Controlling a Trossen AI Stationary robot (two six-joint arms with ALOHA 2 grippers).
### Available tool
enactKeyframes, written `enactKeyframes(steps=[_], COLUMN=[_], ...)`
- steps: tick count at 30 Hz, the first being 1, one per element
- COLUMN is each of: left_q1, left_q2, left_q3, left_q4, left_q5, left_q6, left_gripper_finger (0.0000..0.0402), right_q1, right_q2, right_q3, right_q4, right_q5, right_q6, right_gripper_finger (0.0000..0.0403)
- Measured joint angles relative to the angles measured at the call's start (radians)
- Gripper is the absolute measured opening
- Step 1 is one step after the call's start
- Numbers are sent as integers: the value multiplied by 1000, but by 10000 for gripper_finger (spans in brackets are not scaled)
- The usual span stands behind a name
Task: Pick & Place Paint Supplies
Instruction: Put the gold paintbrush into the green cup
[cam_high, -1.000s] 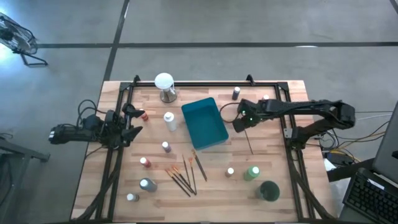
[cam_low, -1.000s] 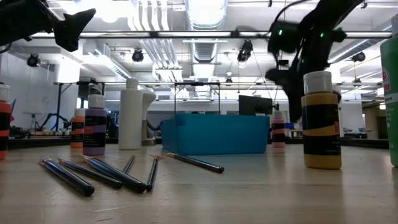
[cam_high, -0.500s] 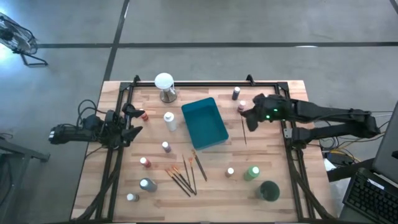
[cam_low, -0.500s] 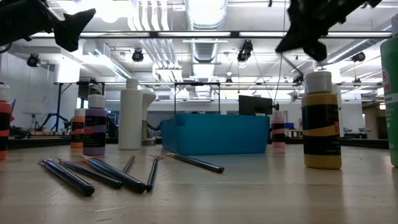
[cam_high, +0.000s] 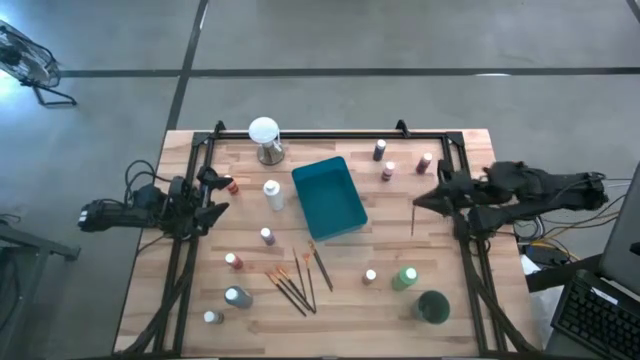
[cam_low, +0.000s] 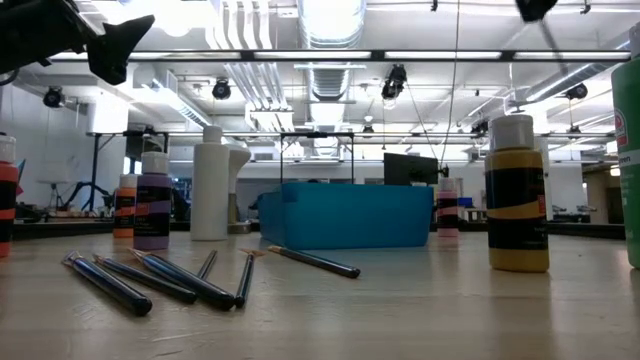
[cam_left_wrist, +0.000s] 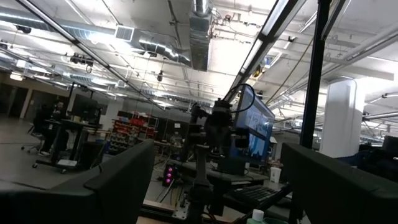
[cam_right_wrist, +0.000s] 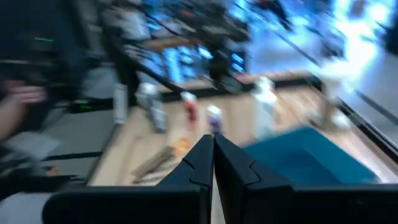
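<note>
Right end effector (cam_high: 425, 198): my fingers are pressed flat together, as the right wrist view (cam_right_wrist: 213, 142) shows. It hangs at the right-hand edge of the surface (cam_high: 440, 260). A thin dark brush (cam_high: 413, 216) runs on from its tip above the wood, so I judge the brush pinched in the grip, though the contact itself is too small to make out.

Left end effector (cam_high: 222, 193): fingers spread wide, holding nothing, waiting at the left-hand edge.

Step in hand, as I judge it: carrying one brush, with delivery not yet made. The dark green cup at the front right is the likely receptacle; the teal tray lies well apart from the brush, near the middle of the surface, and appears bare inside.

Next move: bring the brush toward the front over the dark green cup with its free end above the cup's rim, then part my fingers.

Room and edges: bare wood lies between my right end effector and the cup. Three small bottles (cam_high: 388, 171) stand off that path, toward the far edge. The dark frame rail (cam_high: 462, 225) runs close beside my wrist.

Remaining supplies: loose brushes (cam_high: 295, 282) fanned on the near side of the tray; a green bottle (cam_high: 405, 278) near the front right.
</note>
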Motion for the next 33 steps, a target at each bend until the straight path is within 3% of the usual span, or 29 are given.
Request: enactKeyframes(steps=[7,16,27,33], left_q1=[0,0,0,0], left_q2=[0,0,0,0], left_q3=[0,0,0,0], left_q4=[0,0,0,0], left_q5=[-1,-3,-11,-11], left_q6=[-6,-6,-7,-7], left_gripper_finger=[355,355,355,355], right_q1=[163,398,769,944], right_q2=[-21,21,85,216], right_q3=[1,-76,-142,-134], right_q4=[74,222,411,415], right_q5=[-104,-93,307,618], right_q6=[-81,-93,-60,-18], right_gripper_finger=[8,8,8,8])
